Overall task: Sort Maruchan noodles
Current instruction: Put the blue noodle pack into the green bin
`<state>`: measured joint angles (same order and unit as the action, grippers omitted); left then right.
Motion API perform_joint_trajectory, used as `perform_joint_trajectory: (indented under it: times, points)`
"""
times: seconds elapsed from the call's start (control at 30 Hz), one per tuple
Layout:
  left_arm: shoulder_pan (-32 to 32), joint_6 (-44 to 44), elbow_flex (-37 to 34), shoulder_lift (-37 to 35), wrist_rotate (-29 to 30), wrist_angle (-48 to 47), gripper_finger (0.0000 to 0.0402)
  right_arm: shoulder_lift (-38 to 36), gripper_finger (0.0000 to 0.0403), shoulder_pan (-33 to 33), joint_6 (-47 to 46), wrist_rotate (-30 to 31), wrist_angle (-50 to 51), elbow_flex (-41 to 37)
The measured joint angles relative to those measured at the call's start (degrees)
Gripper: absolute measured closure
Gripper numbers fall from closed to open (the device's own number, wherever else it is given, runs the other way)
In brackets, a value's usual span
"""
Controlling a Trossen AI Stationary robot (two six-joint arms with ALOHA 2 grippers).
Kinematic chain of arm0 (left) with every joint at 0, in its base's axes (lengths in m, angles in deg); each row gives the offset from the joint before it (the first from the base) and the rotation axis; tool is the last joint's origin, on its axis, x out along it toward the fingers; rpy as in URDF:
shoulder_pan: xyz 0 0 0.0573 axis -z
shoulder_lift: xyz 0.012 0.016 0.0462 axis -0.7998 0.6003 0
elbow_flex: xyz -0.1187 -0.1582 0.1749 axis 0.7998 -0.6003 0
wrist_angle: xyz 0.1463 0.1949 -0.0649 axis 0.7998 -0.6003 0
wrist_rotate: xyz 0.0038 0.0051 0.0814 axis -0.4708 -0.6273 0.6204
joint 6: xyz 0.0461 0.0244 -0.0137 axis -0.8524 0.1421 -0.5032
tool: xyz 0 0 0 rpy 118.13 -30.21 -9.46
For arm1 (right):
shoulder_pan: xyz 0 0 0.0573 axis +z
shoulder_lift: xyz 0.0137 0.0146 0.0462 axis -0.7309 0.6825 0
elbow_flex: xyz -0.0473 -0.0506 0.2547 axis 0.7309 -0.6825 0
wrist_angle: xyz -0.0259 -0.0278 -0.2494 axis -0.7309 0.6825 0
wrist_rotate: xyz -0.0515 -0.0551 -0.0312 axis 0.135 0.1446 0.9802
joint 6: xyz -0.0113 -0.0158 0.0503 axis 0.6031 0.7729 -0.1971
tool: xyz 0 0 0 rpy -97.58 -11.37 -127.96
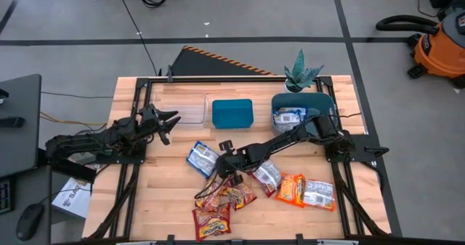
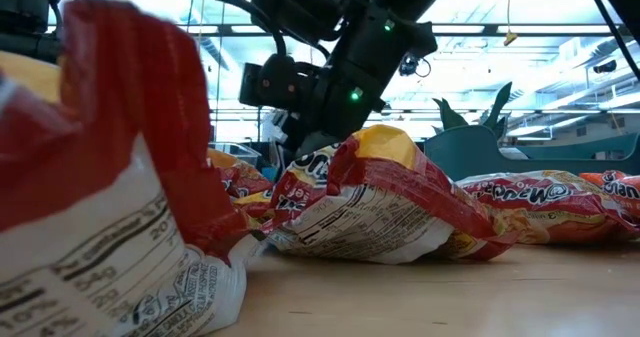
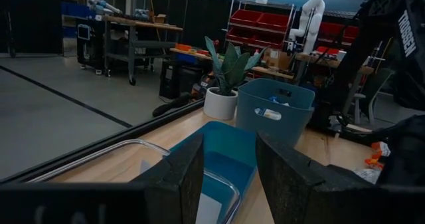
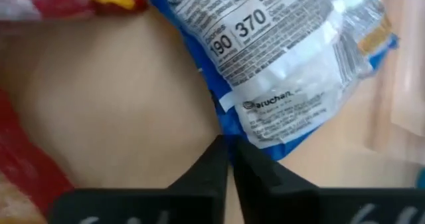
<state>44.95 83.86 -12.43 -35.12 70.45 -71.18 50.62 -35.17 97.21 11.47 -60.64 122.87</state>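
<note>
Where concrete floor [image 1: 240,19] surrounds it, packets [image 1: 218,198] litter the wooden table [image 1: 174,194].

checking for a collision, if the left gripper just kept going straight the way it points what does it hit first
Probably the blue bin: the left gripper points straight at it across the clear tray, which it may clear. The taller teal bin and potted plant stand beyond. Depth is uncertain.

Just beyond the dark right gripper [image 4: 229,159] lies a blue-and-white crinkly plastic noodle packet [image 4: 285,64] with black print, beside red-and-yellow packets [image 1: 224,198] on pale wood table [image 1: 167,194].
</note>
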Motion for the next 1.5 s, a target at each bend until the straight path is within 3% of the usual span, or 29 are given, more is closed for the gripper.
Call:
perform_joint_trajectory:
  times: [0.27, 0.6, 0.67, 0.87, 1.03, 1.2, 1.5]
  points:
    - [0.0, 0.0, 0.0, 0.0, 0.0, 0.0, 0.0260, 0.0, 0.0397, 0.2, 2.0, 8.6, -1.3, 0.3]
    - [0.0, -0.1, 0.0, 0.0, 0.4, 0.0, 0.0260, -1.3, 0.0400, 1.3, 8.0, 17.0, 5.7, 8.0]
    - [0.0, 0.0, 0.0, 0.0, 0.4, -0.1, 0.0260, -1.3, 0.0400, 1.2, 8.0, 15.3, 7.8, 9.9]
    - [0.0, 0.0, 0.0, 0.0, 0.4, -0.1, 0.0260, -1.4, 0.0368, 0.3, 2.1, -0.8, 10.2, 10.0]
    - [0.0, 0.0, 0.0, 0.0, 0.4, -0.1, 0.0260, -1.4, 0.0323, -0.8, -3.2, -1.8, 3.6, 5.7]
    - [0.0, 0.0, 0.0, 0.0, 0.4, 0.0, 0.0260, -1.4, 0.0290, -3.9, -10.8, -8.7, -2.5, 2.8]
    - [0.0, 0.0, 0.0, 0.0, 0.4, -0.1, 0.0260, -1.3, 0.0274, -5.1, -13.6, -10.6, -11.1, -1.2]
